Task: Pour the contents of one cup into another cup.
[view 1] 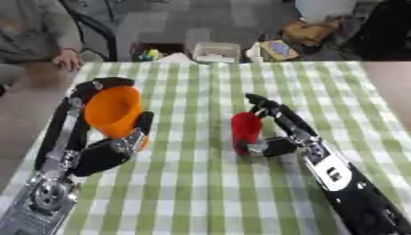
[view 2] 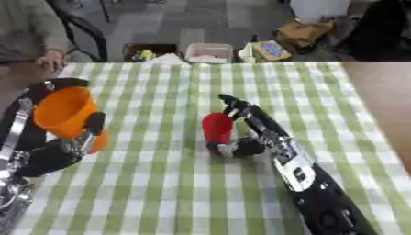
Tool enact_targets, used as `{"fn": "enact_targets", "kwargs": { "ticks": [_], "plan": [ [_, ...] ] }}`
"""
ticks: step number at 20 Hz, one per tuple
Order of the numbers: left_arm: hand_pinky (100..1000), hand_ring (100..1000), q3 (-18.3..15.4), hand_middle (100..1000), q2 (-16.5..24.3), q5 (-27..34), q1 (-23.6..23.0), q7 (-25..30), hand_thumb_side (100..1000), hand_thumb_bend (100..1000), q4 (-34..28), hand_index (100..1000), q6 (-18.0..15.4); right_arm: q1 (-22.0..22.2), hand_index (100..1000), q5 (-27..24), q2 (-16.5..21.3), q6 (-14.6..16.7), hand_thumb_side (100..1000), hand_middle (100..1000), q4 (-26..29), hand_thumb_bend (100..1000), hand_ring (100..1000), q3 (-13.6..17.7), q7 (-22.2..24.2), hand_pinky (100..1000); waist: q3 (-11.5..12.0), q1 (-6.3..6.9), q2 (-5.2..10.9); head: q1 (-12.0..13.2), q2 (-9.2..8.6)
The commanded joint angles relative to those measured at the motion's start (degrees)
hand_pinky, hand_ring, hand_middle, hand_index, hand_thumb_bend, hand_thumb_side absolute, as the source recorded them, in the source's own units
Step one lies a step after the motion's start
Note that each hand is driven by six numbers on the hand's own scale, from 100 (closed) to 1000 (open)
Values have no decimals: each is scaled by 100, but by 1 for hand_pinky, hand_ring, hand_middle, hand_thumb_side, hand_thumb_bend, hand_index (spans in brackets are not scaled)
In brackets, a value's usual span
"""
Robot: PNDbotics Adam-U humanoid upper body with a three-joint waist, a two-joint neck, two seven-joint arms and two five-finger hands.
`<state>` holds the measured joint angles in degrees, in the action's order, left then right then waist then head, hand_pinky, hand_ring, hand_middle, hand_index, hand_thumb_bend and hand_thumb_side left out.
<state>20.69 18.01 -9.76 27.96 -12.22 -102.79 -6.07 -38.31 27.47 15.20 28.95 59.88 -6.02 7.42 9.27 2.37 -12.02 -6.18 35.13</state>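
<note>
Orange plastic cup, gripped in left hand fingers at nine o'clock, could spill early; right hand fingers are open around red cup.

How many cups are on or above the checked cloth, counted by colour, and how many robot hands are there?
Orange cup, held in the left hand: 1
Red cup, within the open right hand on the checked cloth: 1
Robot hands: 2
Total: 2 cups, 2 hands

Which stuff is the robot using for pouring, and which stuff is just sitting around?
For the job:
- orange plastic cup, held in the left hand
- red plastic cup, within the open right hand

Just about:
- green-and-white checked tablecloth
- boxes and clutter on the floor beyond the table
</note>
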Motion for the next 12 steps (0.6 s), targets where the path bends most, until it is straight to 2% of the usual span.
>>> {"fn": "enact_targets", "kwargs": {
  "ticks": [1,12],
  "plan": [
    [283,475,-10,170,42,35,95,7,299,100,-142,596,-7,-111,999,58,17,46,394,594,-6,584,948,2,16,682,14,10,101,3,-52],
    [282,474,3,170,12,42,108,23,301,100,-152,596,-13,-118,995,160,-107,51,389,571,-163,595,940,-26,9,672,53,57,87,-7,-51]
  ]
}}
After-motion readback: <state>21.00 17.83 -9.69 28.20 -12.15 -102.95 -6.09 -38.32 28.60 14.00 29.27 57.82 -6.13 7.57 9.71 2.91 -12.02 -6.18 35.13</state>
